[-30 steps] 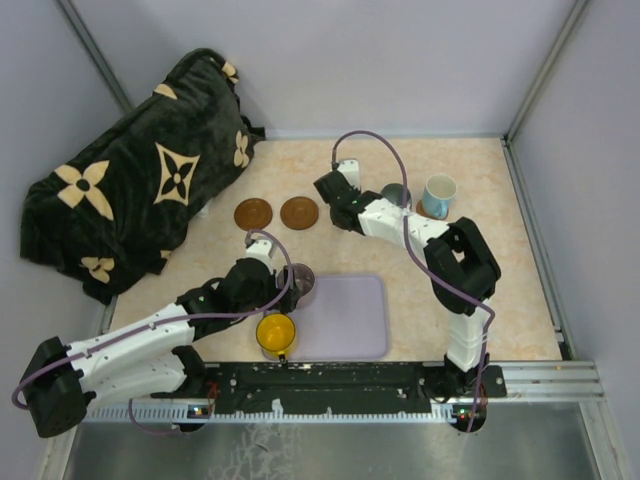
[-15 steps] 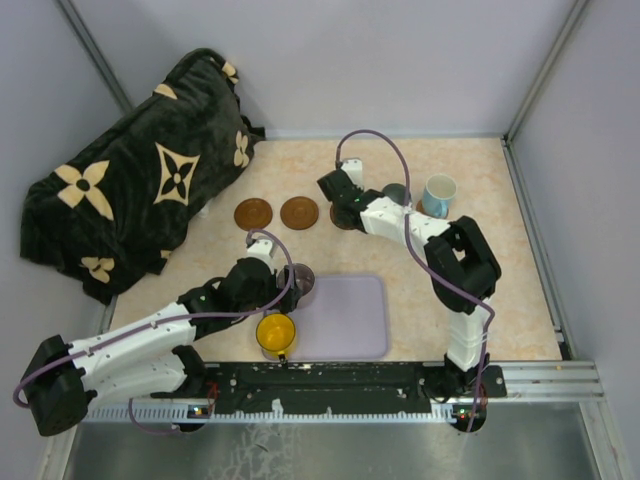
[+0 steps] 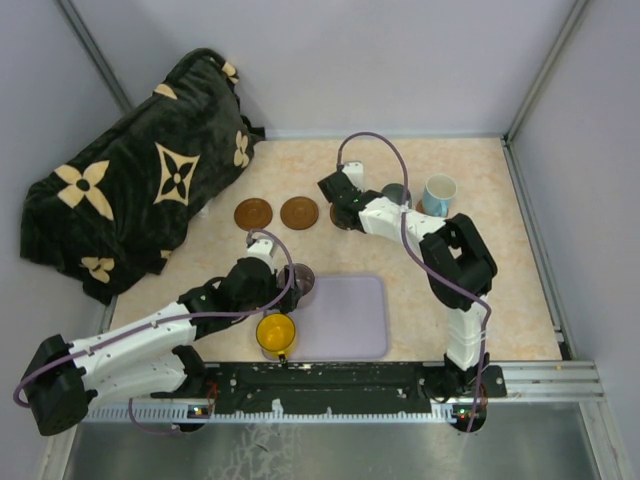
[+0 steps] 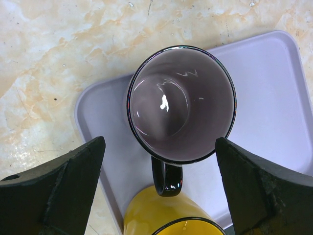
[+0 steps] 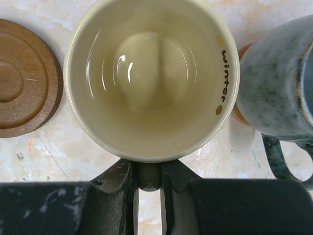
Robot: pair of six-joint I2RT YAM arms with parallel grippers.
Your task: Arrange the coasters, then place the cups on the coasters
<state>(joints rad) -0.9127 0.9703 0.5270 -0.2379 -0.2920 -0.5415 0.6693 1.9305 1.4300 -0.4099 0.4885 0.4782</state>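
Right gripper (image 5: 149,178) pinches cream cup (image 5: 151,78) handle; left gripper (image 4: 164,183) splayed by purple cup (image 4: 181,105).

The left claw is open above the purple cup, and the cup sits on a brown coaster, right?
No. The left claw is open above the purple cup, but it sits on the lavender tray, as the left wrist view shows.

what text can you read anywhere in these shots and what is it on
"winter" - dark letters just inside the rim of the cream cup, seen in the right wrist view.
No other text can be read: the purple cup, the yellow cup and the tray show none, and the black blanket has only flower shapes.
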